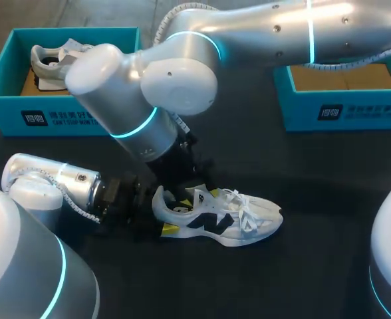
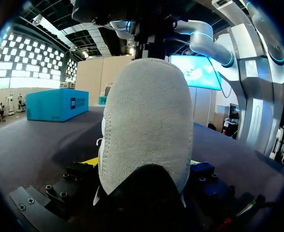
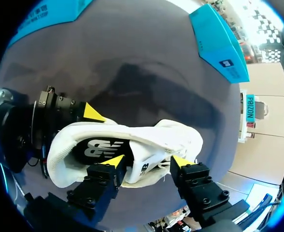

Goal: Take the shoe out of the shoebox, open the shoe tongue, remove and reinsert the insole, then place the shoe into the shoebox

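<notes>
left jaws pinching the shoe [image 1: 222, 222] by its heel, can't tell if right jaws actually grip the tongue [image 3: 147, 166] between them, weak bite slips when pulled

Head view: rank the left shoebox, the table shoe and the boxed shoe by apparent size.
Largest first: left shoebox; table shoe; boxed shoe, smallest but farther off and partly hidden by the right arm.

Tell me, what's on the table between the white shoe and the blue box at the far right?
Nothing. In the head view, only bare dark table lies between the shoe and that box.
</notes>
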Robot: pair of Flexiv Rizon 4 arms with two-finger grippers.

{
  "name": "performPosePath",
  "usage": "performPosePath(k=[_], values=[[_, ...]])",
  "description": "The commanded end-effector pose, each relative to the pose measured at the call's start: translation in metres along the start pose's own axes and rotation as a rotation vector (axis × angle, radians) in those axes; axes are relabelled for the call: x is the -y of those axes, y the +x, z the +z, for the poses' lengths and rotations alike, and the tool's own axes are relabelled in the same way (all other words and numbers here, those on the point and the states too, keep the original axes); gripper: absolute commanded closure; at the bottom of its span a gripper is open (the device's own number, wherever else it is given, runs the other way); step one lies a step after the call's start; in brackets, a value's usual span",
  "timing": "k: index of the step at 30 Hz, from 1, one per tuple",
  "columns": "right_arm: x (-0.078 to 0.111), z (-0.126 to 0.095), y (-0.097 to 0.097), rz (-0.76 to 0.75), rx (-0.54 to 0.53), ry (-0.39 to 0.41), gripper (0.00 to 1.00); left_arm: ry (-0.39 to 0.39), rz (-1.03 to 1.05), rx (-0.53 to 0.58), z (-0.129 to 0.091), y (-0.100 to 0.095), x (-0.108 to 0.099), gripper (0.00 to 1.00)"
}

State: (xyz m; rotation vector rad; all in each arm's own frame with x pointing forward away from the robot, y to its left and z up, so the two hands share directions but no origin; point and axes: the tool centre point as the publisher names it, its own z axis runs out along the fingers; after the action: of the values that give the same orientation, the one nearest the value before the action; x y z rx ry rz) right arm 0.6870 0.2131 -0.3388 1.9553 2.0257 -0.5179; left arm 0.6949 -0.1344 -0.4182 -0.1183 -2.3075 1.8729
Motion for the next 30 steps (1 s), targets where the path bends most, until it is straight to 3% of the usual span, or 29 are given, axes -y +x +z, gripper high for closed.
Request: performPosePath(k=[1,12,22,30], values=[[0.006,0.005,-0.003,0.297,-0.010,-0.011,0.42,-0.001,-0.001,-0.001,-0.001,0.000,-0.002,1.00],[0.004,0.008,-0.018,0.307,-0.004,-0.006,0.45,-0.001,-0.001,-0.001,-0.001,0.000,-0.002,1.00],[0.005,0.009,-0.035,0.313,-0.011,0.006,0.35,-0.001,-0.001,-0.001,-0.001,0.000,-0.002,1.00],[0.009,0.008,-0.039,0.321,-0.026,0.012,0.50,-0.001,-0.001,-0.001,-0.001,0.000,-0.002,1.00]])
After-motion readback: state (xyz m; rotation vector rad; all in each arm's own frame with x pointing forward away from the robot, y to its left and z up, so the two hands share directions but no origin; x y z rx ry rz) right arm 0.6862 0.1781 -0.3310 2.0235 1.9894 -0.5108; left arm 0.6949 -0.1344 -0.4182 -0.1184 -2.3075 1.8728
